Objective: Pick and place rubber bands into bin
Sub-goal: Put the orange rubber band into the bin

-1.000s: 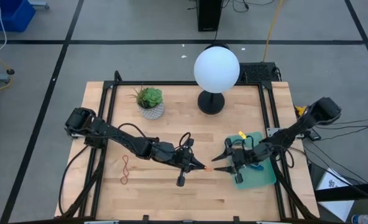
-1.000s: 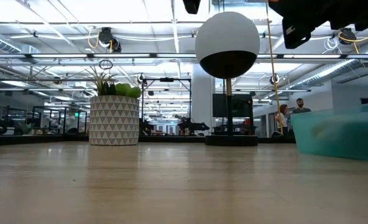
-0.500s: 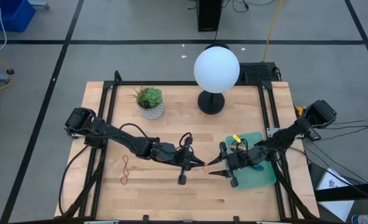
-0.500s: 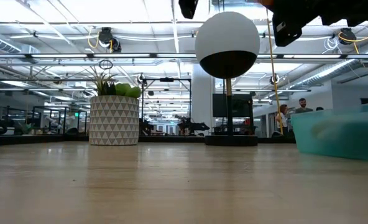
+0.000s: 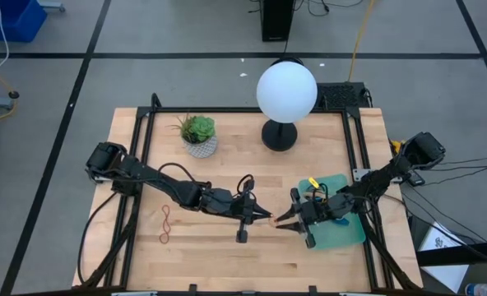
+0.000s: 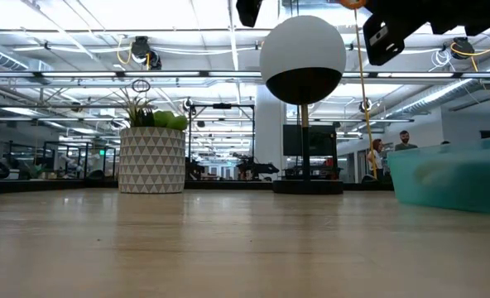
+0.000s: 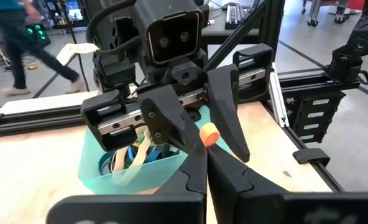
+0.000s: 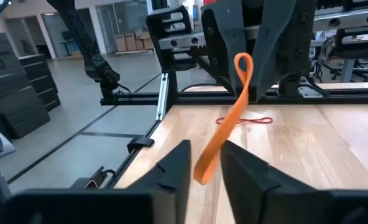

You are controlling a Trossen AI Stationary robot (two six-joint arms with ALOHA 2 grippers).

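Orange rubber band (image 8: 224, 127), a limp stretched loop between both end effectors

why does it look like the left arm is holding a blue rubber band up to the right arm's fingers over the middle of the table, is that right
Nearly right, but the band is orange, not blue. The right wrist view shows the orange rubber band pinched in the left gripper and hanging between the right gripper's fingers. The high view places the meeting over the middle of the table.

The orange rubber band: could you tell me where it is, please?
The orange rubber band hangs mid-table between the left claw and right claw, pinched by the left.
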